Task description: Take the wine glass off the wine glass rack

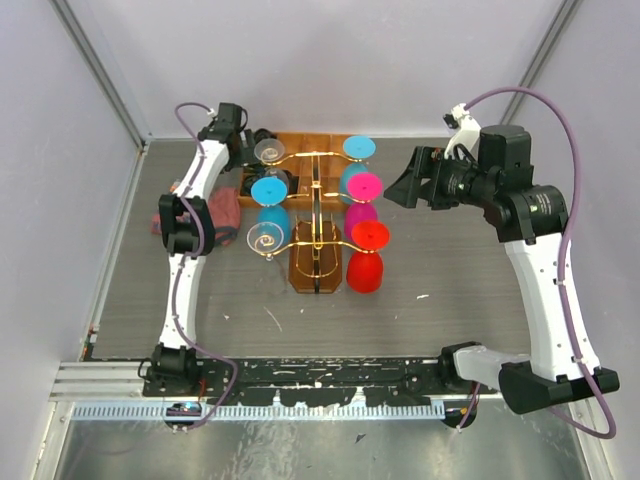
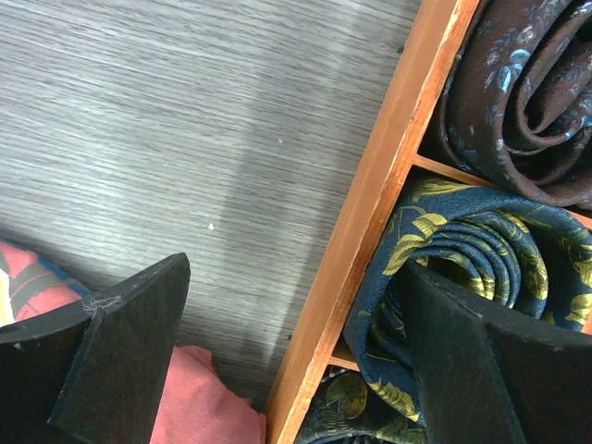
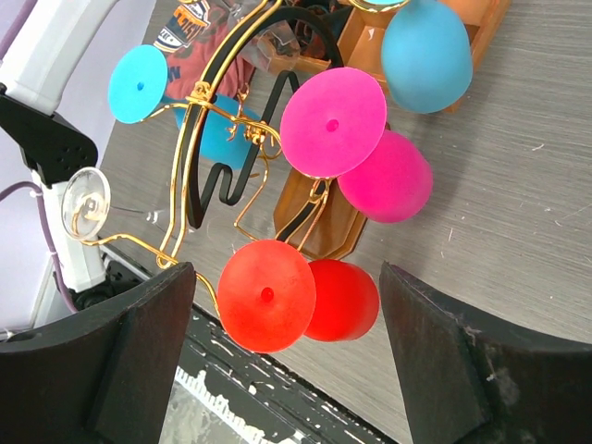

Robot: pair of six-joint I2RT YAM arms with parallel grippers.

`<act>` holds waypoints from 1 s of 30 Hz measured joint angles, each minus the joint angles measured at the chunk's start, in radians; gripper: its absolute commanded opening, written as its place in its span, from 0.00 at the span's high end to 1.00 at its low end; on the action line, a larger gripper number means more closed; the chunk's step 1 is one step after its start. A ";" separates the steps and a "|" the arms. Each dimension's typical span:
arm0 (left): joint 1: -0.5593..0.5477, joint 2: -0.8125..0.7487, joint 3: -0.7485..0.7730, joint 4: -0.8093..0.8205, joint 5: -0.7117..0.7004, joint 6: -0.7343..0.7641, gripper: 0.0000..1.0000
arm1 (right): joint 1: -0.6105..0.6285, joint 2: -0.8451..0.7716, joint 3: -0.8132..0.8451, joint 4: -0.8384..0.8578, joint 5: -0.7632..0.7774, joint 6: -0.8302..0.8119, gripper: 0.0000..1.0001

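Gold wire rack [image 1: 315, 268] holds six inverted wine glasses [image 1: 363, 186]: two clear, two blue, one pink, one red. Left hand [image 2: 296, 314], right hand [image 3: 287, 277] gape empty.

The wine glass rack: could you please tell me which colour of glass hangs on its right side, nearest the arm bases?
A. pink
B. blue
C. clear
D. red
D: in the top view the red glass hangs at the near end of the right side of the wine glass rack, with the pink glass and a blue glass behind it.
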 measured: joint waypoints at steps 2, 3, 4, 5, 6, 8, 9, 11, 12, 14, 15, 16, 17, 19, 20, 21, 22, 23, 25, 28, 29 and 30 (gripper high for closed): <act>-0.002 0.005 0.011 -0.015 -0.032 0.003 0.02 | 0.000 0.000 0.000 0.000 0.001 -0.003 0.14; -0.002 0.012 0.027 -0.029 -0.044 0.002 0.01 | 0.000 0.000 -0.002 0.001 0.001 -0.006 0.14; 0.002 0.023 0.050 -0.049 -0.052 -0.004 0.01 | 0.000 0.000 -0.005 0.001 0.002 -0.007 0.14; 0.007 0.032 0.069 -0.066 -0.056 -0.011 0.01 | 0.000 0.000 -0.008 0.001 0.003 -0.010 0.14; 0.016 0.042 0.087 -0.086 -0.058 -0.023 0.01 | 0.000 0.000 -0.011 0.002 0.004 -0.010 0.14; 0.043 0.056 0.116 -0.122 -0.055 -0.051 0.01 | 0.000 0.000 -0.017 0.002 0.005 -0.011 0.14; 0.063 0.059 0.126 -0.140 -0.049 -0.066 0.00 | 0.000 -0.002 -0.020 0.002 0.005 -0.013 0.14; 0.111 0.059 0.129 -0.171 -0.042 -0.096 0.01 | 0.000 -0.005 -0.030 0.004 0.005 -0.014 0.14; 0.143 0.059 0.129 -0.186 -0.040 -0.111 0.01 | 0.000 -0.006 -0.035 0.004 0.005 -0.014 0.14; 0.217 0.055 0.126 -0.207 -0.041 -0.138 0.01 | 0.000 -0.009 -0.045 0.006 0.005 -0.015 0.14; 0.251 0.050 0.119 -0.212 -0.046 -0.148 0.01 | 0.000 -0.009 -0.051 0.007 0.005 -0.016 0.14; 0.298 0.036 0.096 -0.212 -0.055 -0.156 0.01 | 0.000 -0.010 -0.057 0.008 0.005 -0.017 0.14; 0.338 0.022 0.074 -0.211 -0.069 -0.162 0.02 | 0.000 -0.012 -0.066 0.011 0.005 -0.018 0.14; 0.408 -0.010 0.024 -0.206 -0.094 -0.166 0.02 | 0.000 -0.016 -0.086 0.015 0.005 -0.018 0.14; 0.436 -0.024 0.002 -0.204 -0.103 -0.166 0.03 | 0.000 -0.018 -0.095 0.016 0.005 -0.018 0.14; 0.463 -0.037 -0.018 -0.205 -0.113 -0.164 0.03 | 0.000 -0.018 -0.102 0.018 0.004 -0.017 0.14; 0.486 -0.047 -0.029 -0.206 -0.116 -0.162 0.03 | 0.000 -0.019 -0.112 0.023 0.002 -0.017 0.14; 0.497 -0.052 -0.033 -0.208 -0.116 -0.158 0.02 | 0.000 -0.019 -0.119 0.026 -0.001 -0.016 0.14; 0.497 -0.056 -0.033 -0.208 -0.109 -0.155 0.02 | 0.000 -0.019 -0.128 0.031 -0.006 -0.016 0.14; 0.457 -0.064 -0.037 -0.196 -0.099 -0.146 0.01 | 0.000 -0.020 -0.129 0.034 -0.007 -0.016 0.14; 0.441 -0.072 -0.048 -0.190 -0.111 -0.140 0.01 | 0.000 -0.020 -0.129 0.035 -0.007 -0.017 0.14; 0.429 -0.082 -0.063 -0.188 -0.114 -0.138 0.01 | 0.000 -0.020 -0.129 0.035 -0.007 -0.017 0.14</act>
